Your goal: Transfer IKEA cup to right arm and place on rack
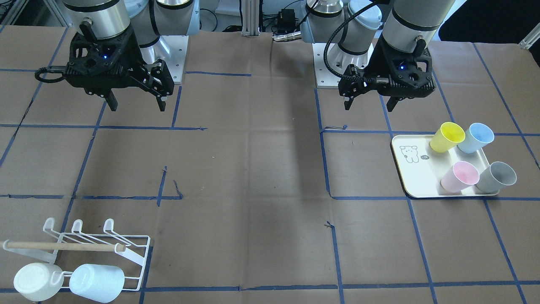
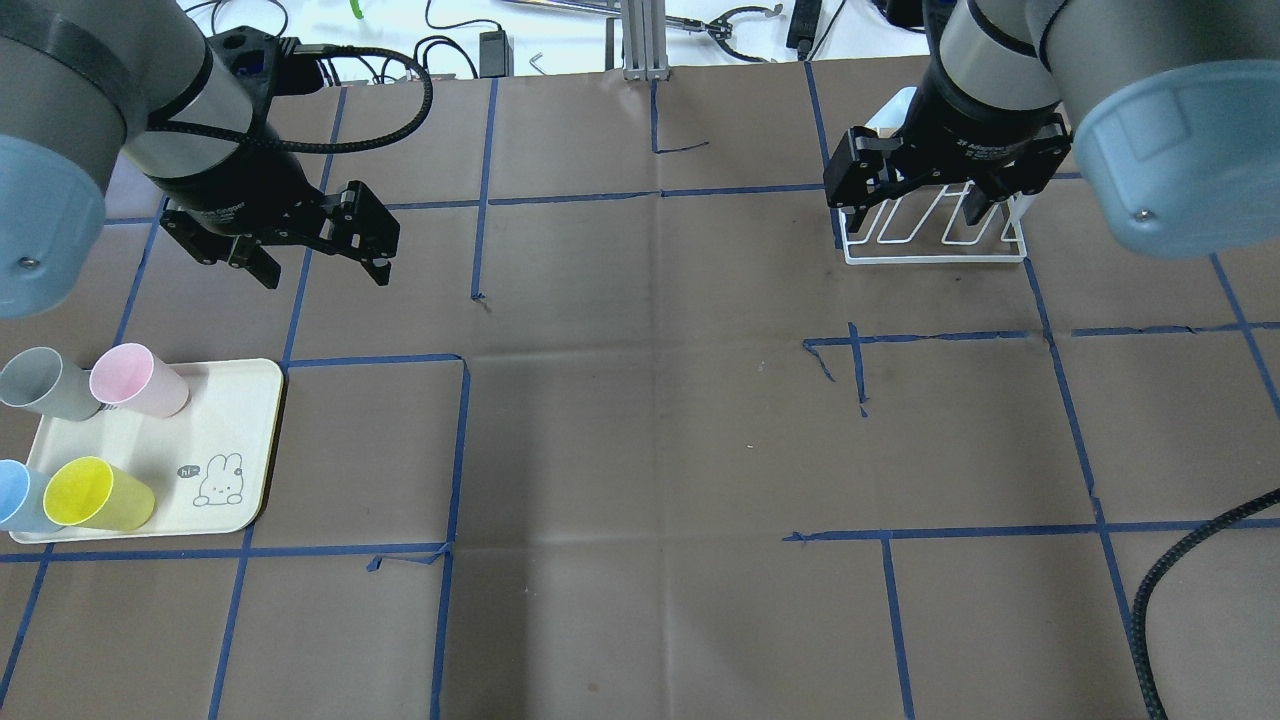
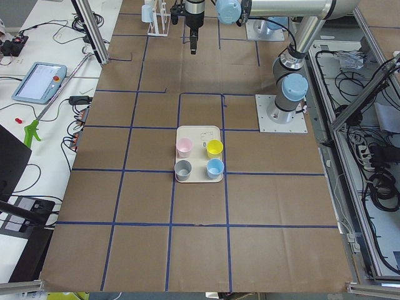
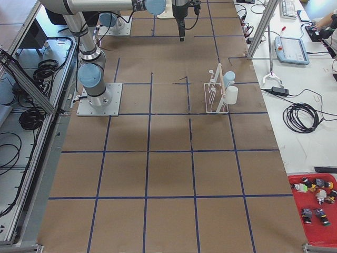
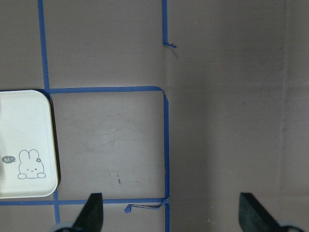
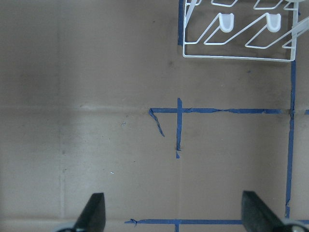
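Several IKEA cups stand on a cream tray (image 1: pixel 415 177) on my left side: yellow (image 1: pixel 447 137), blue (image 1: pixel 476 137), pink (image 1: pixel 460 176) and grey (image 1: pixel 497 177). My left gripper (image 1: pixel 370 103) hangs open and empty above the table, behind the tray and apart from the cups. The right arm's gripper (image 1: pixel 137 103) is also open and empty, high over the table. The white wire rack (image 1: pixel 97 249) with its wooden dowel (image 1: pixel 63 246) stands at the far right edge. A white cup (image 1: pixel 36 280) and a pale blue cup (image 1: pixel 97 282) sit on it.
Brown paper with blue tape lines (image 2: pixel 460 450) covers the table. The tray's corner with a rabbit drawing (image 5: pixel 29 164) shows in the left wrist view. The rack's prongs (image 6: pixel 227 21) show at the top of the right wrist view.
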Controlling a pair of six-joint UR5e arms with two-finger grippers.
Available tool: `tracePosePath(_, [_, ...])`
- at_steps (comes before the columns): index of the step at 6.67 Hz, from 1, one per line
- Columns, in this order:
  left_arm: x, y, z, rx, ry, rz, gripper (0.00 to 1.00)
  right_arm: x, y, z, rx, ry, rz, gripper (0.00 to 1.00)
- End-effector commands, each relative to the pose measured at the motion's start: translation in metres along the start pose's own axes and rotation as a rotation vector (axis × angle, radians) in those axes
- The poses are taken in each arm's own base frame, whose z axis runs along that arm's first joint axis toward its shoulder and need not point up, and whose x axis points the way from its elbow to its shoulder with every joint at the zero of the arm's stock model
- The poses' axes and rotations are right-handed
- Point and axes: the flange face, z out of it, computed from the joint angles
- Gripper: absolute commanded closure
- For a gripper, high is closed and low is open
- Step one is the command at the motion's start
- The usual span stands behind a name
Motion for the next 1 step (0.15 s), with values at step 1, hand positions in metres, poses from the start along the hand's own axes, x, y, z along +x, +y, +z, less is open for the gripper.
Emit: tracePosePath(1, [0.0000, 0.0000, -0.0004, 0.003, 0.000, 0.001, 0.00, 0.0000, -0.0005, 0.0010, -0.003, 0.000, 0.000, 0.00])
